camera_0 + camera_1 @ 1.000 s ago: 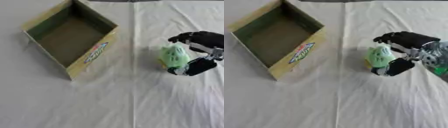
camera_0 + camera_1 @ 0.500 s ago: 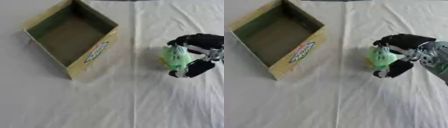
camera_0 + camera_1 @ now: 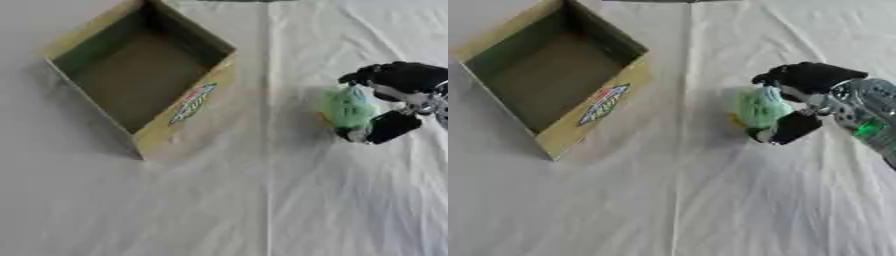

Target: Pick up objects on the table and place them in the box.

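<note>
A small light-green object with a yellowish underside [image 3: 759, 107] sits at the right of the white cloth, by my right hand [image 3: 811, 80]. The black fingers curl over its top and the thumb [image 3: 792, 128] reaches in from below, but the hand is not shut on it. Whether the object still touches the cloth I cannot tell. The open cardboard box [image 3: 188, 107], yellow outside with a printed logo and dark inside, stands at the upper left, well apart from the hand. Nothing shows inside it. My left hand shows in neither view.
A white cloth [image 3: 262, 200] with long creases covers the whole table. The stretch between the box and the green object holds nothing else. The table's far edge shows as a dark strip at the top.
The right hand has shifted slightly. The box has stayed where it was.
</note>
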Controlling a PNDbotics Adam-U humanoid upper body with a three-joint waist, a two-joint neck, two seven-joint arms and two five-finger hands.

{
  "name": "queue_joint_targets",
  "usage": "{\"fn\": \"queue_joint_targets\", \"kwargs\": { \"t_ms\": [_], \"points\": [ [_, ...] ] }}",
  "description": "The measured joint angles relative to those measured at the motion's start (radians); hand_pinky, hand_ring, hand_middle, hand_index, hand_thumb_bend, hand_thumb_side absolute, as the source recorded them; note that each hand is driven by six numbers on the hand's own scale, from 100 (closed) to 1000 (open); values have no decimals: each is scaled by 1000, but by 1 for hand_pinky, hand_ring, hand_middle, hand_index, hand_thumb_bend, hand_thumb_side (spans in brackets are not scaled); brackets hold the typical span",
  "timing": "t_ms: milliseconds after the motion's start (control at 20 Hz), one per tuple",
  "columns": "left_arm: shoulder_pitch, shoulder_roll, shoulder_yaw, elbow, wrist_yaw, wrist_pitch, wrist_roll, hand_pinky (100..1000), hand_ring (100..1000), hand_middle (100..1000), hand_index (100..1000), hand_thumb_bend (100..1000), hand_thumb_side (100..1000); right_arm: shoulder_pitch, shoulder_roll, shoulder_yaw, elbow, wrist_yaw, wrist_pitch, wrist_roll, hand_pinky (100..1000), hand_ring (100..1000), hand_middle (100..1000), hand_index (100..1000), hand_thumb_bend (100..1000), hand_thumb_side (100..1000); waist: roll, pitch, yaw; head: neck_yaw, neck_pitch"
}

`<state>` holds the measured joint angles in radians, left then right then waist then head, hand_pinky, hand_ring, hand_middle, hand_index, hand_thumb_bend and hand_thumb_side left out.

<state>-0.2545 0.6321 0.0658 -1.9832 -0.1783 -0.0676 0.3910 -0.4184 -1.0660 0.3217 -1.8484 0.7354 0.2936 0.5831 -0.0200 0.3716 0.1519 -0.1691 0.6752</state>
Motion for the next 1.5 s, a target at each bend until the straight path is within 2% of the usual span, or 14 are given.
{"fn": "queue_joint_targets", "kwargs": {
  "t_ms": [100, 150, 250, 300, 400, 450, 550, 600, 700, 750, 800, 900, 1300, 1500],
  "points": [
    [0, 0, 0, 0, 0, 0, 0, 417, 660, 860, 966, 145, 843, -5, 5, 5, 9, 7, -4, -4, 885, 909, 833, 960, 393, 482, 0, 1, 2, -1, 0],
    [0, 0, 0, 0, 0, 0, 0, 415, 659, 859, 961, 133, 843, -5, 6, 6, 13, 10, -6, -6, 860, 873, 735, 830, 335, 438, 0, 1, 2, -1, 0],
    [0, 0, 0, 0, 0, 0, 0, 415, 658, 859, 961, 132, 842, -9, 6, 6, 17, 15, -10, -12, 856, 864, 707, 799, 336, 434, 0, 2, 3, -1, 0],
    [0, 0, 0, 0, 1, 0, 0, 414, 666, 858, 958, 128, 841, -10, 6, 6, 17, 15, -9, -17, 849, 847, 655, 742, 335, 430, 0, 3, 4, -1, 0],
    [0, 0, 0, 0, 1, 0, 1, 414, 668, 858, 957, 127, 840, -12, 7, 7, 17, 15, -6, -25, 845, 838, 638, 723, 326, 427, 0, 3, 4, -1, 0],
    [0, 0, 0, 0, 1, 1, 1, 414, 670, 859, 954, 122, 838, -13, 7, 9, 17, 13, -4, -28, 832, 812, 587, 650, 288, 423, -1, 3, 4, -1, 0],
    [0, 0, 0, 0, 2, 2, 2, 414, 670, 859, 954, 122, 839, -13, 7, 10, 17, 7, 6, -38, 831, 808, 578, 639, 281, 422, -1, 3, 4, -1, 0],
    [0, 0, 0, 0, 2, 2, 2, 414, 670, 859, 953, 120, 839, -13, 7, 10, 17, 4, 12, -45, 820, 787, 547, 608, 241, 403, -1, 3, 4, -1, 0],
    [-1, 0, 0, 0, 2, 2, 2, 414, 670, 859, 953, 120, 839, -13, 7, 9, 17, -6, 27, -63, 820, 785, 546, 607, 236, 400, -1, 3, 4, -1, 0],
    [-1, 0, 0, 0, 3, 2, 2, 413, 670, 858, 952, 118, 838, -13, 7, 9, 16, -10, 35, -73, 808, 762, 521, 574, 178, 353, -1, 3, 4, -1, 0],
    [-1, 0, 0, 0, 3, 2, 2, 413, 670, 858, 952, 118, 838, -13, 7, 6, 14, -14, 43, -84, 808, 762, 521, 574, 178, 353, -1, 3, 4, -1, 0],
    [-1, 0, 0, 0, 4, 2, 3, 413, 670, 858, 951, 116, 838, -13, 9, 4, 7, -22, 60, -105, 800, 748, 511, 564, 114, 294, -1, 3, 3, -1, 0],
    [-1, 0, 0, 0, 5, 4, 4, 411, 670, 858, 950, 114, 837, -28, 14, -29, -55, -45, 114, -181, 795, 731, 502, 561, 100, 159, 0, 2, -2, 13, 0],
    [-1, 0, 0, 0, 5, 5, 5, 411, 670, 858, 949, 113, 837, -52, 14, -53, -102, -56, 131, -198, 795, 725, 500, 562, 100, 162, 0, 1, -3, 22, 0]
  ]
}}
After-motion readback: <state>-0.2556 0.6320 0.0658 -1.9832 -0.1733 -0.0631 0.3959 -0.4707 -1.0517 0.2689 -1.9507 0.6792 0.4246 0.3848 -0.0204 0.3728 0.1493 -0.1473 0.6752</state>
